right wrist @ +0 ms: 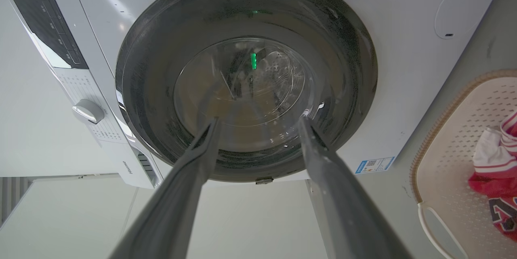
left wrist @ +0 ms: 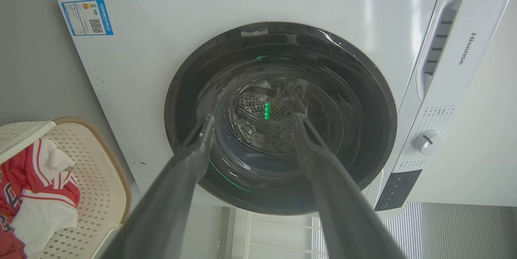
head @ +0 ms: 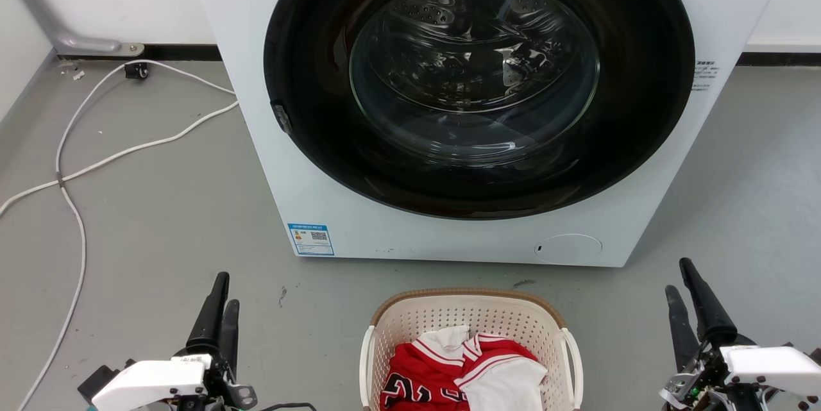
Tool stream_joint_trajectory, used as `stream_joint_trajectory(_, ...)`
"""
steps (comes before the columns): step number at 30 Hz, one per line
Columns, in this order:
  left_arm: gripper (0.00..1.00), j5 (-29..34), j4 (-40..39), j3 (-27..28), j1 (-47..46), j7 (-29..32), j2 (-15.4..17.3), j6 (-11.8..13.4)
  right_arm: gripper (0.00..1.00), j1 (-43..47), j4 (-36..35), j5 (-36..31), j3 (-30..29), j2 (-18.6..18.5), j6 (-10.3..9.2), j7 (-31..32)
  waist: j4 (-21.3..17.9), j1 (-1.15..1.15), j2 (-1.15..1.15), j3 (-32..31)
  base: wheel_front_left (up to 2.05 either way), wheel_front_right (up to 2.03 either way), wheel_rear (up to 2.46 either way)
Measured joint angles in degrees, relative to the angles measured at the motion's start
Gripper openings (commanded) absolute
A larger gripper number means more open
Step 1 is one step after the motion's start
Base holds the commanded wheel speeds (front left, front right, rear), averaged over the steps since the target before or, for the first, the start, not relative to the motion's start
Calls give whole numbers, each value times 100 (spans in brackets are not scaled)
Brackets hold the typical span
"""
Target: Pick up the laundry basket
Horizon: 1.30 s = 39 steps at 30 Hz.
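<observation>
The washing machine (head: 256,77) is standing at the far side, its door shut. The laundry basket (head: 481,318) is sitting on the floor (head: 160,206) near me, holding red-and-white clothes (head: 423,379). My left jaws and right jaws are hanging released, flanking it.

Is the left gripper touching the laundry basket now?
Apart. The head view shows grey floor between the left gripper and the laundry basket.

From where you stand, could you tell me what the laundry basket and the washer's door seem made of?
The laundry basket: likely matte cream plastic, moulded perforations; brown rim looks woven, possibly imitation. The washer's door: glossy, transparent bowl, probably glass, in dark shiny ring.
</observation>
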Motion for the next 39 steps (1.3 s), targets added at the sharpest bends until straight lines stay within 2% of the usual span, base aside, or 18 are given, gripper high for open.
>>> stream_joint_trajectory(6, 100, 187, -4, 85, 17, -156, 1, 0, 100, 14, -9, -220, -85, 1, 0, -153, -2, 0, 0, 3, 0, 0, 0)
stream_joint_trajectory(15, 100, 829, -67, 341, 17, -363, 1, 30, 100, 11, -41, -1223, -199, 0, 0, -356, -9, 0, 0, 7, 0, 0, 0)
stream_joint_trajectory(19, 100, 1205, -236, 447, 17, -454, 3, 145, 100, 9, -161, -1841, -165, 0, 0, -456, -12, 0, 0, 10, 0, 0, 0)
stream_joint_trajectory(26, 100, 2031, -778, 389, 18, -600, 4, 446, 100, -3, -543, -3328, -326, 1, -1, -601, -22, 0, 0, 29, 0, 0, 0)
stream_joint_trajectory(34, 100, 3169, -1368, -48, 116, -756, 7, 744, 100, -8, -1114, -4704, -182, 0, -1, -758, -29, 0, 0, 64, 0, 0, 0)
stream_joint_trajectory(39, 100, 3732, -1514, -366, 209, -840, 5, 760, 100, 16, -1321, -5366, -32, 0, 0, -851, -34, 0, 0, 76, 0, 0, 0)
